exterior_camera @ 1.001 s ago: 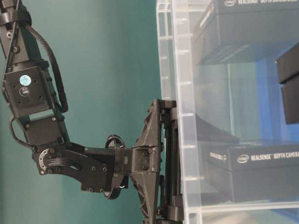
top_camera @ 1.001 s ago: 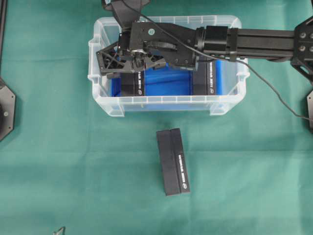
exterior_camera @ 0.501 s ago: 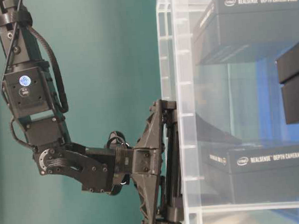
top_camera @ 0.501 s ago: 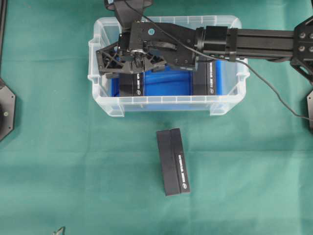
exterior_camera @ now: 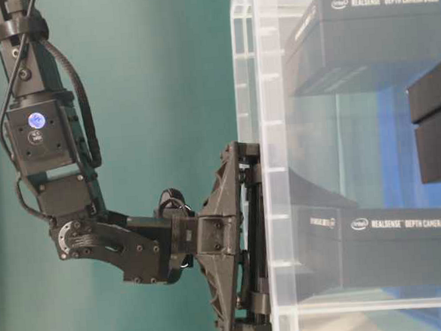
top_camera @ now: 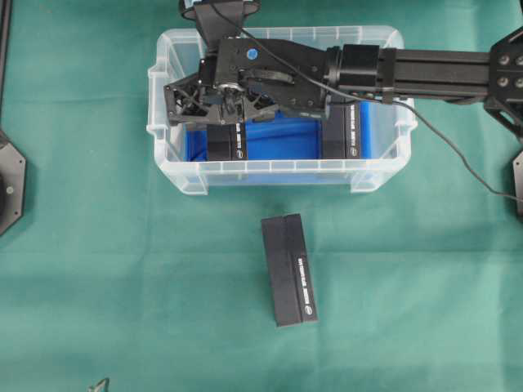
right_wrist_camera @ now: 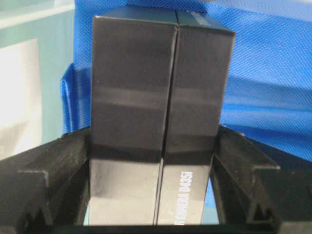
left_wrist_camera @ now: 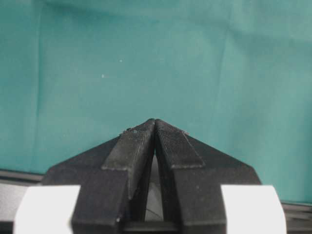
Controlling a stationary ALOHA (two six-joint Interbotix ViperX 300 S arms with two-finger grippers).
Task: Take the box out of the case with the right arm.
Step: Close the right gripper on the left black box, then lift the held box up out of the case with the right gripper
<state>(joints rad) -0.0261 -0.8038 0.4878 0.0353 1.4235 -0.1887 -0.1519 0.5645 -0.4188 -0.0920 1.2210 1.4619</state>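
Box (right_wrist_camera: 156,122) sits at the left end of the case (top_camera: 176,175), on the blue lining, w/ the right gripper (top_camera: 184,104) straddling it from above. In the wrist view the two fingers (right_wrist_camera: 63,170) flank both long sides, touching or v. near; can't tell if the pinch is firm yet. Judgement: finish the squeeze before any lift, keep the fingers square to the box faces so it doesn't twist out. Then lift straight up, since the case wall is just beside the gripper and a sideways drag could catch the rim. A 2nd box (top_camera: 343,131) lies at the right end, well apart. Another box (top_camera: 290,269) rests outside on the green cloth (top_camera: 98,286). Left gripper (left_wrist_camera: 155,127) idle, tips pressed together over cloth.
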